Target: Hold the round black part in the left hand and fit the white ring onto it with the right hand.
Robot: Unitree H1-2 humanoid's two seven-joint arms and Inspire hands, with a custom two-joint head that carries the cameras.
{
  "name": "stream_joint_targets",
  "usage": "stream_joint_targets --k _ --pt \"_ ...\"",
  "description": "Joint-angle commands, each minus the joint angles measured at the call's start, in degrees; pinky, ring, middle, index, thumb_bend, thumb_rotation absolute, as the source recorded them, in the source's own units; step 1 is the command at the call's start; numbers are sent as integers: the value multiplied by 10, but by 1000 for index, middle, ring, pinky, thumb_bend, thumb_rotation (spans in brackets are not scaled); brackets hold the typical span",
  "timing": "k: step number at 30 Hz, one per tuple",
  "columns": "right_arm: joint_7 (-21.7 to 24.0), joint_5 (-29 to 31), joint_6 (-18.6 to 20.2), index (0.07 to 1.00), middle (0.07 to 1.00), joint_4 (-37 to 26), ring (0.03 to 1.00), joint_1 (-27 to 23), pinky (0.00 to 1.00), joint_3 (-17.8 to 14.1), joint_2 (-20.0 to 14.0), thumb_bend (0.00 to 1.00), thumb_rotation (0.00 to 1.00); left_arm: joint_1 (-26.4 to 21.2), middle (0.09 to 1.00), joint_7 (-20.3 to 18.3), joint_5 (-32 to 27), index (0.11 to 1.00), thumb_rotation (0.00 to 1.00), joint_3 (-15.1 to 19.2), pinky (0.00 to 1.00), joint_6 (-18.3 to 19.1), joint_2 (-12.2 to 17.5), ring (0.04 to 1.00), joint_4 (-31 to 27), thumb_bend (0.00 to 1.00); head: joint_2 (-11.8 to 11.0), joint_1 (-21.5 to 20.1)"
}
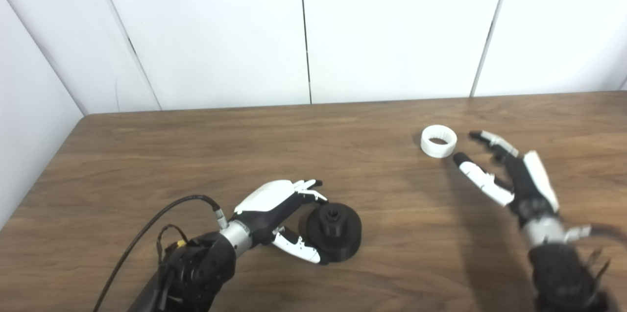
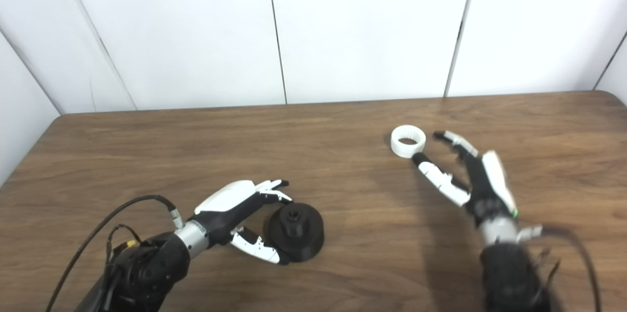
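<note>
The round black part (image 1: 334,229) lies flat on the wooden table (image 1: 196,155), near the front left of centre, with a small raised hub on top. My left hand (image 1: 279,216) is open around its left side, fingers above its far edge and thumb by its near edge; I cannot tell if they touch it. The white ring (image 1: 439,141) lies flat further back on the right. My right hand (image 1: 504,175) is open just right of and nearer than the ring, fingertips well above its level without holding it.
White wall panels (image 1: 303,33) stand along the table's far edge and on the left. A black cable (image 1: 147,233) loops over the table from my left wrist.
</note>
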Motion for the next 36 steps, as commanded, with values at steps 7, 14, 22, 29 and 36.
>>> stream_joint_targets --k 7,14,22,29,36 --pt "82 -56 -1 739 902 43 964 -118 878 35 -79 910 252 -7 993 -3 0 767 388 2 952 2 1 1000 6 993 -1 -1" --pt "106 -66 -13 705 909 88 970 -153 943 52 -81 914 243 -6 993 -2 -2 767 394 4 941 -1 0 1000 9 999 -2 -1" --pt "101 -74 -39 679 910 154 970 -185 961 68 -74 910 215 -7 994 -4 -2 769 397 4 947 -4 1 1000 11 998 -6 -4" --pt "97 -76 -56 687 923 201 990 -201 989 79 -70 891 227 -8 995 -6 0 771 392 3 948 0 0 1000 10 999 -7 -5" --pt "86 -73 -74 692 933 238 994 -220 960 79 -66 875 240 -8 998 -7 0 772 393 2 950 -1 -1 1000 9 996 -9 -5"
